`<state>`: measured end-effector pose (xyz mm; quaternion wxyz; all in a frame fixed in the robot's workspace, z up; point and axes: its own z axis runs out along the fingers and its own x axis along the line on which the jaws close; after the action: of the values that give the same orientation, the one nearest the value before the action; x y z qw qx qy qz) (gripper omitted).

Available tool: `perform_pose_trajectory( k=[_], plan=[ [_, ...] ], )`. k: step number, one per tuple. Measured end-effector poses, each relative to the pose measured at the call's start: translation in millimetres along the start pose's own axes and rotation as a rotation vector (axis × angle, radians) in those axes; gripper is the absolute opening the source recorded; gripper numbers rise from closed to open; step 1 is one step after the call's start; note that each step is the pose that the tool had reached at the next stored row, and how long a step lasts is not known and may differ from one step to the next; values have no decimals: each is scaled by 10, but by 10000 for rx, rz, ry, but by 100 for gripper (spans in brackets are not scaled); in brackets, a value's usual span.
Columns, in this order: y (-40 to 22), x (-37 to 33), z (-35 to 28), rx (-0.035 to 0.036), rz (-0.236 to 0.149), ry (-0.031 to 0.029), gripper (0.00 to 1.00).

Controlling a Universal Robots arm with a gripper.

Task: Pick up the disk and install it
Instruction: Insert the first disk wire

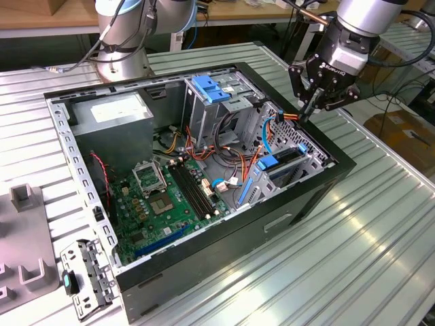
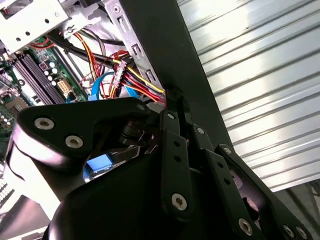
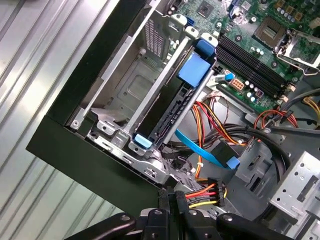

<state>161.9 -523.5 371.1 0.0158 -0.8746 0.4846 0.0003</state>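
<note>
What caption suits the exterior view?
Robot pincer gripping the cables at an open computer case's edge, beside the drive cage.

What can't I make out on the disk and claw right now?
1. Disk label: the first wrist view shows it edge-on inside the drive cage.
2. How deep the disk sits: exterior view, the cage wall hides it.
3. Whether the claw grips the power cable: second wrist view, its own body covers the contact.

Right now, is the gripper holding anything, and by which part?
The gripper is pinched on a bundle of coloured power wires near their connector; the disk sits in its bay.
</note>
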Motion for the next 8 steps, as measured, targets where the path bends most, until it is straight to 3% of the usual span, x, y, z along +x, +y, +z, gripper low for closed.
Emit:
perform_pose_trajectory(
  k=[2, 8],
  plan=[
    [1, 0, 0, 5, 312, 8, 17],
    [52, -31, 0, 6, 376, 9, 17]
  ],
)
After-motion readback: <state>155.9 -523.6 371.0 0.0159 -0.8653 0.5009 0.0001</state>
